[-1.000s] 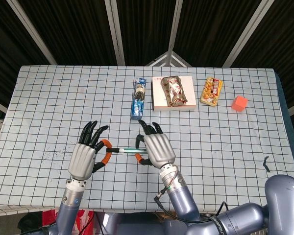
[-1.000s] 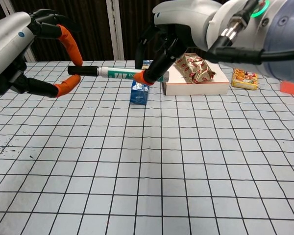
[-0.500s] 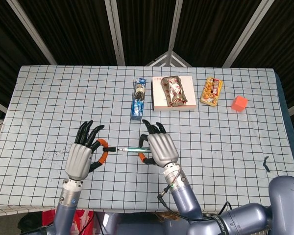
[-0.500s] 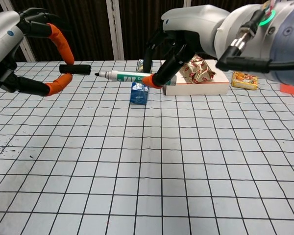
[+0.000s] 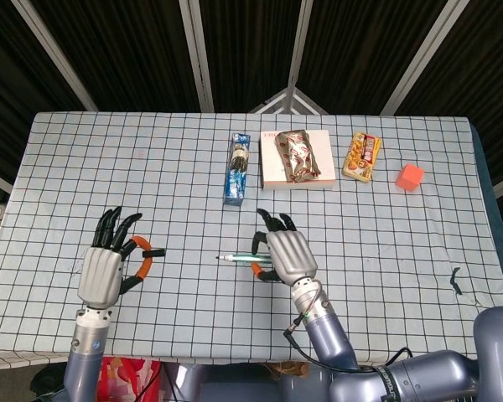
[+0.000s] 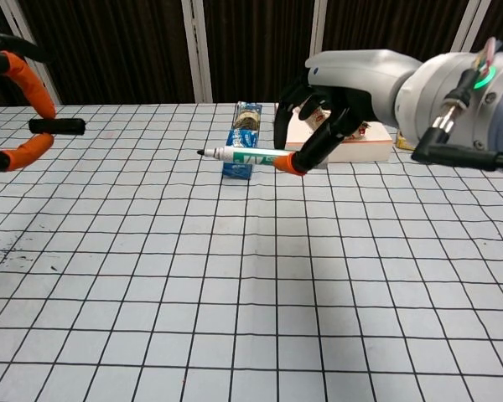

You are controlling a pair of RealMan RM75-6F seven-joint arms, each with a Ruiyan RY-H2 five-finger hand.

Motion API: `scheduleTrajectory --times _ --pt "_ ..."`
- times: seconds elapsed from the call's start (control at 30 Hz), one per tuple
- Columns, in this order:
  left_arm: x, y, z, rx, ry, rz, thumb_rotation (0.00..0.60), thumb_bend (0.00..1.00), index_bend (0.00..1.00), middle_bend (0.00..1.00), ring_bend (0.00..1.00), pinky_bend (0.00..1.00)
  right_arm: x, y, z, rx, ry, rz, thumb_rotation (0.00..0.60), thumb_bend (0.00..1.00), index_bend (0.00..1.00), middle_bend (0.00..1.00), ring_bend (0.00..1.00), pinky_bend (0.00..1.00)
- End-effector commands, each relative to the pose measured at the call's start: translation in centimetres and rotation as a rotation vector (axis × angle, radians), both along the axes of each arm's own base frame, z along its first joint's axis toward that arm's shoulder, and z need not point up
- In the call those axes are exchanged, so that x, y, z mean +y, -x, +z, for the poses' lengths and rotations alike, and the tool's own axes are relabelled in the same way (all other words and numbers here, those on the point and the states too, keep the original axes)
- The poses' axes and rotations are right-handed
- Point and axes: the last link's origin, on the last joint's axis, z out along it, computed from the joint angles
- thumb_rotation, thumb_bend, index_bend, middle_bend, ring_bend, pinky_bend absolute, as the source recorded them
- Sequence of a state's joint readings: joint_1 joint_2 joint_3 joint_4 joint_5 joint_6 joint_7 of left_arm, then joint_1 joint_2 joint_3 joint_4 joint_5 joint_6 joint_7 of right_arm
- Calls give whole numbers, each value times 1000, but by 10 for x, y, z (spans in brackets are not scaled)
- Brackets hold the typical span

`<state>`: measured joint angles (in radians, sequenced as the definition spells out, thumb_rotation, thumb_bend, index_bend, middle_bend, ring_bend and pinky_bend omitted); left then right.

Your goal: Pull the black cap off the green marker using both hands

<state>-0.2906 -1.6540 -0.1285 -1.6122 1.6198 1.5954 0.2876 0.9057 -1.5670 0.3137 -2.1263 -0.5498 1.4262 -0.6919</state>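
My right hand (image 5: pixel 287 256) (image 6: pixel 331 117) holds the green marker (image 5: pixel 237 258) (image 6: pixel 245 156) level above the table, its bare tip pointing toward my left side. The black cap (image 6: pixel 57 126) (image 5: pixel 157 251) is off the marker and pinched between the orange-tipped fingers (image 6: pixel 29 74) of my left hand (image 5: pixel 105 268), which is at the far left edge of the chest view. A wide gap separates cap and marker tip.
At the far side of the checked tablecloth (image 5: pixel 386 234) lie a blue box (image 5: pixel 237 166) (image 6: pixel 243 146), a white box with a snack packet on it (image 5: pixel 295 157), a yellow snack pack (image 5: pixel 361 156) and an orange cube (image 5: pixel 409 177).
The cap came off the marker. My left hand carried it leftward while my right hand drew the marker to the right, widening the gap.
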Motion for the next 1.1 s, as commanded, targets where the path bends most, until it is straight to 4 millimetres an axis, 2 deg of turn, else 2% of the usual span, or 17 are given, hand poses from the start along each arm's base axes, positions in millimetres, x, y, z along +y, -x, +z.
scheduleTrajectory --times 0.03,0.2,0.53,0.77,0.97,1.1 --pt "-1 24 -2 18 27 49 600 503 583 166 0 0 0 9 -5 6 0 3 600 586 767 66 158 68" --pt "5 41 -20 48 95 94 600 502 584 161 0 0 2 22 -19 23 -16 -4 600 586 766 66 158 68" --pt "29 51 -65 -2 196 111 600 502 578 154 0 0 0 30 -37 39 -40 -15 600 586 766 66 158 68" --pt "41 49 -90 -85 281 87 600 502 578 141 0 0 0 30 -40 40 -43 -15 600 586 767 66 159 68" --pt "54 61 -112 -105 307 150 600 502 573 137 0 0 0 37 -38 46 -40 -31 600 586 767 66 158 68" --pt "57 62 -117 -102 311 163 600 499 529 111 0 0 0 39 -38 44 -41 -36 600 586 767 66 158 68"
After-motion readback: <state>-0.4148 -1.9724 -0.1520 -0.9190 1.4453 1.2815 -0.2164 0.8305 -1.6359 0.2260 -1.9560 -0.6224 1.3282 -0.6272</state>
